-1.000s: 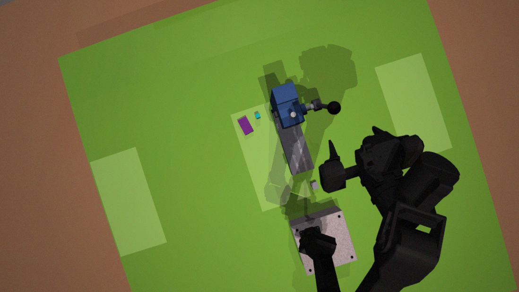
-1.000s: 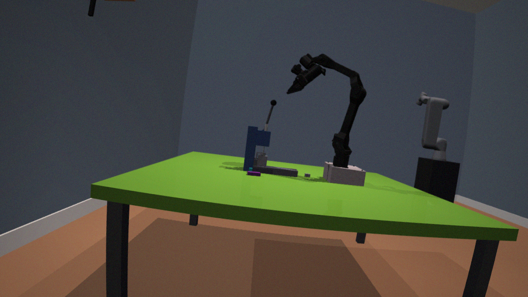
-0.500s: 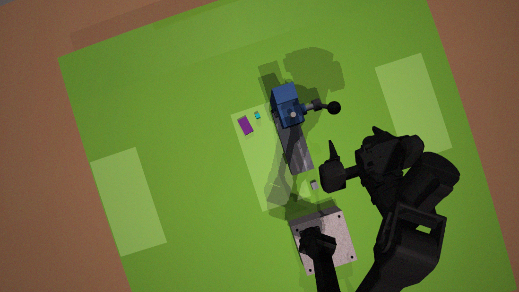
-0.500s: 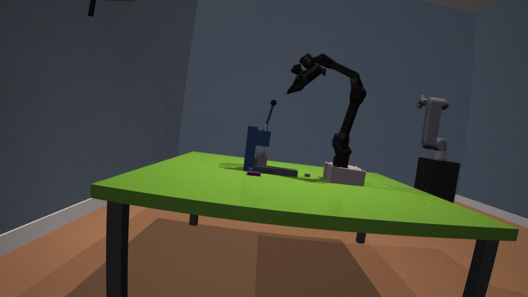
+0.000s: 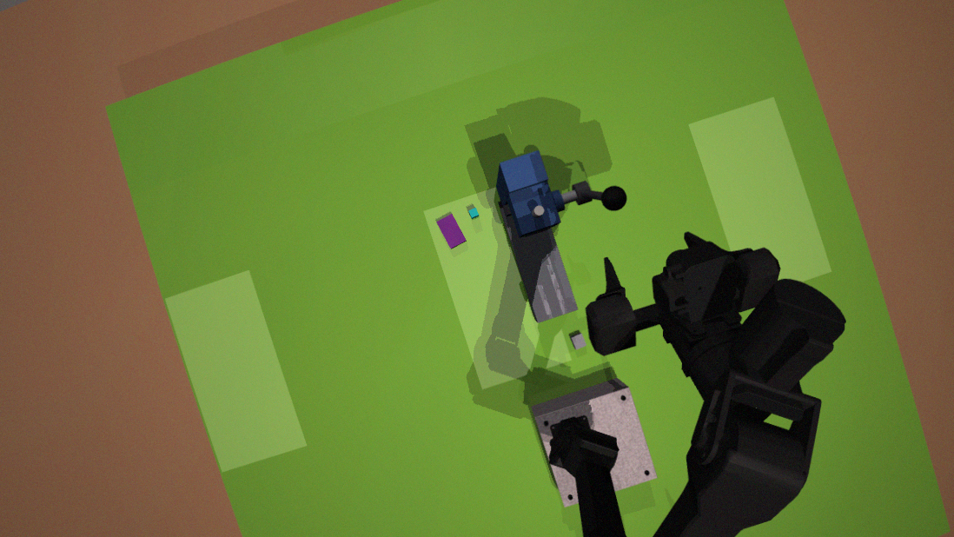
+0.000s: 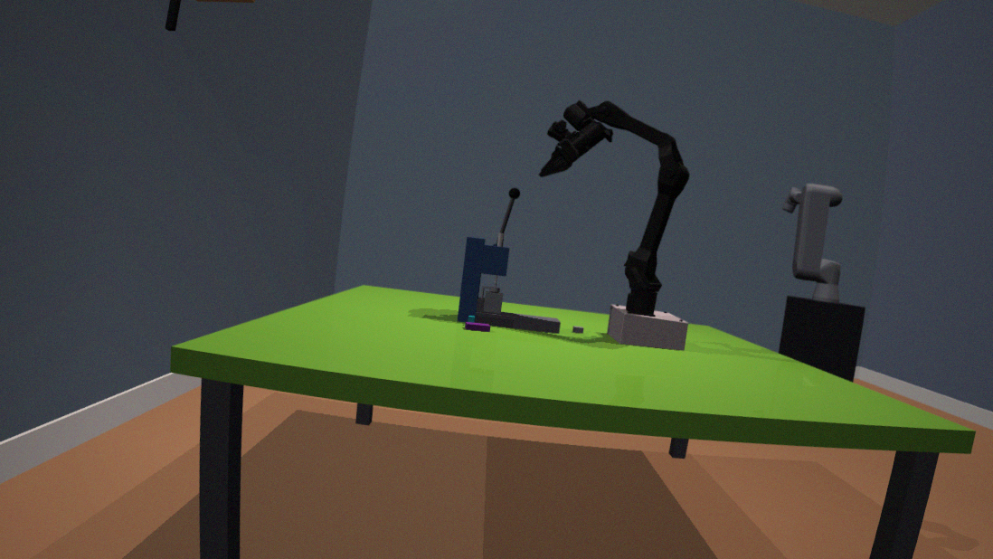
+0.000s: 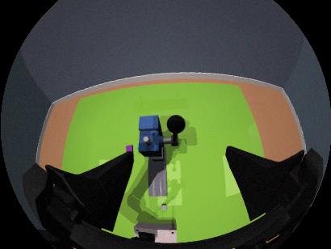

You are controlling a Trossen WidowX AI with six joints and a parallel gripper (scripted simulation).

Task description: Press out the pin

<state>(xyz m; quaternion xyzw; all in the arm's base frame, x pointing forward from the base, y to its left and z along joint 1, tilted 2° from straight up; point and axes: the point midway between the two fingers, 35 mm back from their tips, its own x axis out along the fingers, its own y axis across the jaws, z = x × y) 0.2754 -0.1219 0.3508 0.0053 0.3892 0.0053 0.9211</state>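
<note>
Pincer (image 5: 646, 247) (image 6: 541, 174) (image 7: 181, 154) is spread, nothing in it. Grey box-shaped block (image 6: 492, 301) looks seated under the punch; can't see its pin. If unpressed, I'd pull the black ball-topped lever (image 5: 613, 198) (image 6: 514, 194) (image 7: 176, 124) smoothly, steering clear of the block.
</note>
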